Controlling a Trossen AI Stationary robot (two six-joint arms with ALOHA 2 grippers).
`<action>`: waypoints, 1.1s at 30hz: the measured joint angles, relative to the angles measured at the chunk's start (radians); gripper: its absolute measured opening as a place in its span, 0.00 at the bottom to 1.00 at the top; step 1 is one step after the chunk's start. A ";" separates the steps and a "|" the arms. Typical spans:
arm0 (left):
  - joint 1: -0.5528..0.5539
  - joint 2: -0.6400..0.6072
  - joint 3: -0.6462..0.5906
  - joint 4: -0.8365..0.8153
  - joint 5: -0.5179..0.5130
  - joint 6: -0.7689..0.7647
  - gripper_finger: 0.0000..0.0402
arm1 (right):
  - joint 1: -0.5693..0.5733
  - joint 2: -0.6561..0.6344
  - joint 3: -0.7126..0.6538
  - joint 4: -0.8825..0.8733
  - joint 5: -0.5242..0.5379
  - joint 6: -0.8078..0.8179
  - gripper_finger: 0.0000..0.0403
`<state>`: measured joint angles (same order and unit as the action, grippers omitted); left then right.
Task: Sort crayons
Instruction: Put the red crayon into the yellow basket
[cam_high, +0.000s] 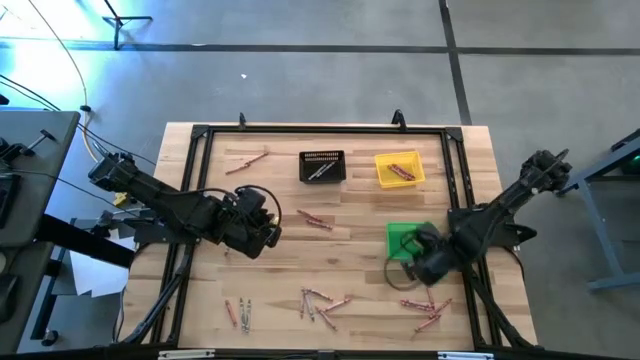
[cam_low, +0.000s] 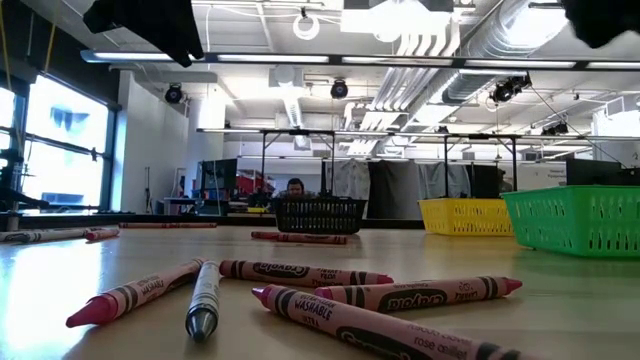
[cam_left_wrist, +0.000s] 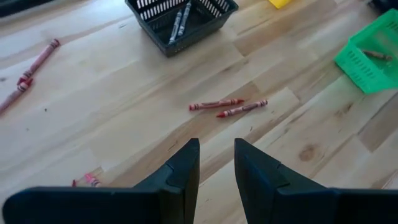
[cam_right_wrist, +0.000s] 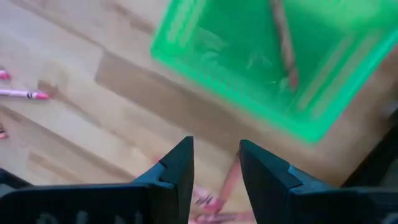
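Over by the green bin (cam_high: 402, 238) the right hand (cam_high: 425, 268) hangs open, empty (left hand (cam_high: 268, 232) too, mid-worktop). Few crayons binned, so most crayons (cam_high: 318, 303) lie loose; sorting's barely started, I'd say.

Pale wooden counter (cam_high: 360, 215), black frame along its edges. Three bins sit on it: black bin (cam_high: 322, 167), yellow bin (cam_high: 399, 169), green bin (cam_high: 404, 240). Crayons (cam_high: 318, 304) lie loose, most clustered along the near edge, some mid-counter and far-left.

Bright overhead lights; green bin (cam_right_wrist: 273, 62) motion-blurred.
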<state>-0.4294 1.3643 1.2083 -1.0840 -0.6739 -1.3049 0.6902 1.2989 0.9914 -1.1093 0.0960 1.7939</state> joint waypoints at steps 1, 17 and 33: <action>0.000 0.000 0.000 0.000 0.001 0.016 0.21 | 0.030 0.014 -0.009 0.022 -0.008 0.059 0.29; 0.053 0.000 0.000 -0.003 0.089 0.234 0.21 | 0.196 0.296 -0.015 0.144 -0.178 0.355 0.29; 0.057 0.000 0.000 -0.002 0.115 0.248 0.21 | 0.195 0.334 -0.180 0.405 -0.210 0.354 0.29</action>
<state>-0.3725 1.3643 1.2079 -1.0859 -0.5593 -1.0570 0.8848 1.6330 0.8111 -0.7042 -0.1139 2.1475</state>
